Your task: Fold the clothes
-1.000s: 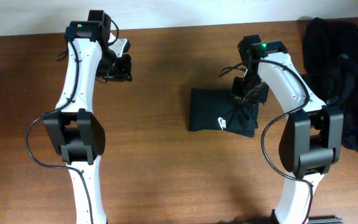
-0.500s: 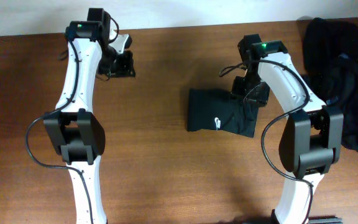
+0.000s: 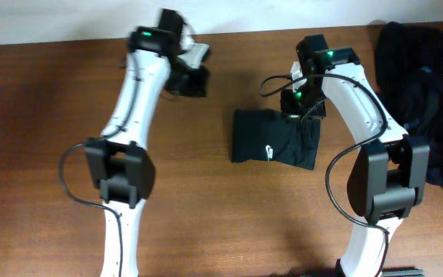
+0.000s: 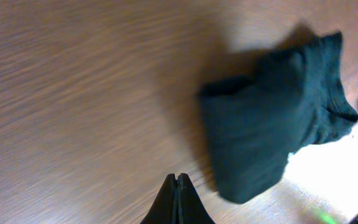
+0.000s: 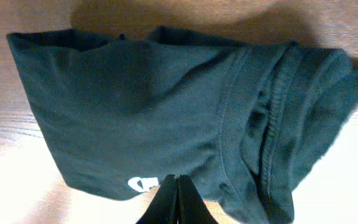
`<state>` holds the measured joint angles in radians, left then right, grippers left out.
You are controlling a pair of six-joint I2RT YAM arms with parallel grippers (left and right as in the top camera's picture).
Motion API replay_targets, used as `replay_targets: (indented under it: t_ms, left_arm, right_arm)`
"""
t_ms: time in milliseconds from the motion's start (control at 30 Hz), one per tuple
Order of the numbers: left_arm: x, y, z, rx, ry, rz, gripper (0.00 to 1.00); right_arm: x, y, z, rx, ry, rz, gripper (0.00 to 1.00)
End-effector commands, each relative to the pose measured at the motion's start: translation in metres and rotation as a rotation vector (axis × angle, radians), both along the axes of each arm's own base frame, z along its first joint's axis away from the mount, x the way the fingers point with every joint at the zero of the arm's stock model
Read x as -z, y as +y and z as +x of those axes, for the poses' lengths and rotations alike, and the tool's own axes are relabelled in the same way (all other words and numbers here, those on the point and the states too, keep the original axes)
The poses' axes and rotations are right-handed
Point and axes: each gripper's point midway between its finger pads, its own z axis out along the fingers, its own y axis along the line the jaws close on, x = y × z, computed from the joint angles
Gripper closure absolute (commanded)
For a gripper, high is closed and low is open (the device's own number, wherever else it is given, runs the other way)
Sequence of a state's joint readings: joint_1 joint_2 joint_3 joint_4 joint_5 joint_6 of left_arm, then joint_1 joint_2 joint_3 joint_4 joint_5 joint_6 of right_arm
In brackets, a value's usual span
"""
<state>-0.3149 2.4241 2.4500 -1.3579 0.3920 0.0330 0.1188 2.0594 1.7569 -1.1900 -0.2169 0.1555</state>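
Observation:
A folded black garment (image 3: 271, 145) with a small white logo (image 3: 270, 151) lies flat on the table's middle. In the right wrist view it fills the frame (image 5: 166, 106), logo (image 5: 140, 183) at its near edge, seams bunched on its right. My right gripper (image 3: 301, 108) hovers over the garment's back right corner, shut (image 5: 176, 180) and holding nothing. Left of the garment, my left gripper (image 3: 194, 81) is over bare wood; its jaws (image 4: 177, 181) are shut and empty. The left wrist view has the garment (image 4: 272, 118) ahead to the right. More black clothes (image 3: 425, 100) are heaped at the far right.
The wooden table (image 3: 206, 200) spreads wide to the front and left. The pile of clothes covers the table's right edge, close behind the right arm. A pale wall runs along the table's back edge (image 3: 44, 45).
The left arm has swung right, toward the folded garment, and its jaws have shut. The right gripper has let go of the garment's bunched edge, lifted off it and shut; the garment now lies flatter.

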Motion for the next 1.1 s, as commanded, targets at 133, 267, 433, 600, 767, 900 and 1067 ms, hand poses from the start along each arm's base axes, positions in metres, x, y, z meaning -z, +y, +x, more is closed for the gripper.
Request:
replay_targets:
  t_ms: [133, 267, 433, 600, 767, 900, 1067]
  left_arm:
    - [0.016, -0.047, -0.017, 0.046, -0.031, 0.113, 0.99]
    - [0.028, -0.07, -0.026, 0.085, -0.025, 0.115, 0.99]
    - [0.058, -0.074, -0.031, 0.066, 0.035, 0.147, 0.99]
    - [0.086, -0.076, -0.036, 0.074, 0.096, 0.154, 0.99]
    - [0.115, -0.073, -0.04, 0.078, 0.142, 0.185, 0.99]
    - [0.129, -0.062, -0.036, 0.067, 0.131, 0.254, 0.99]
    - [0.132, -0.036, -0.022, 0.038, 0.062, 0.4, 0.99]
  right_arm:
    - [0.018, 0.023, -0.013, -0.131, -0.006, 0.08, 0.96]
    - [0.032, 0.023, -0.013, -0.124, -0.009, 0.081, 0.96]
    - [0.053, 0.021, -0.02, -0.121, 0.004, 0.077, 0.96]
    - [0.066, 0.009, -0.024, -0.117, 0.007, 0.011, 0.96]
    - [0.075, -0.003, -0.026, -0.113, 0.009, -0.062, 0.96]
    - [0.078, -0.015, -0.028, -0.11, 0.017, -0.129, 0.96]
    - [0.08, -0.028, -0.03, -0.108, 0.026, -0.201, 0.96]
